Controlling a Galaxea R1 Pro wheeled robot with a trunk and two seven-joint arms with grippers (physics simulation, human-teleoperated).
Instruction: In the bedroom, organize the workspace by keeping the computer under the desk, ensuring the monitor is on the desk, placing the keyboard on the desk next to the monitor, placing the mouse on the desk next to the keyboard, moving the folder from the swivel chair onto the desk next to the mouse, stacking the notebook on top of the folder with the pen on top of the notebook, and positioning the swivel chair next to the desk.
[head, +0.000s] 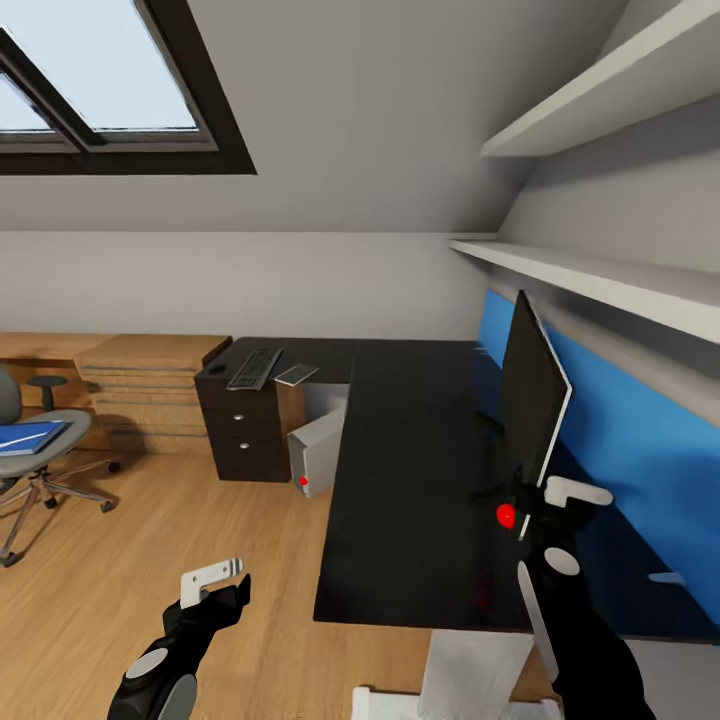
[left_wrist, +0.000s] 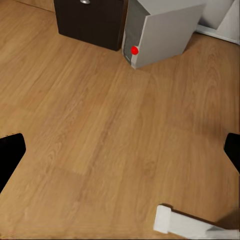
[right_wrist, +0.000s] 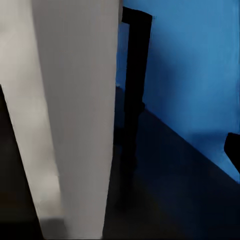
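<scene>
Daylight from a slanted skylight (head: 100, 80) falls on an attic bedroom with a wooden floor (head: 150, 540) and white shelves (head: 600, 270) above a blue wall panel (head: 640, 450). An L-shaped black worktop (head: 400, 480) runs along that panel and turns toward a drawer unit (head: 240, 430). On the far leg of the worktop lie the keyboard (head: 254, 367), a small mouse (head: 216, 369) just beside its left end, and a notebook (head: 296, 374) near its right. The monitor (head: 530, 395) stands on the near leg, turned edge-on and close to the blue panel. The computer (head: 318, 450) sits on the floor under the worktop beside the drawer unit, a red light on its front. The swivel chair (head: 40, 440) stands well apart at the room's left, with the blue folder (head: 28, 437) on its seat. The right gripper (head: 540, 505) is at the monitor's lower near edge, its fingers spread with the pale panel between them; contact cannot be judged. The left gripper (head: 218, 585) hangs over bare floor, released and empty.
</scene>
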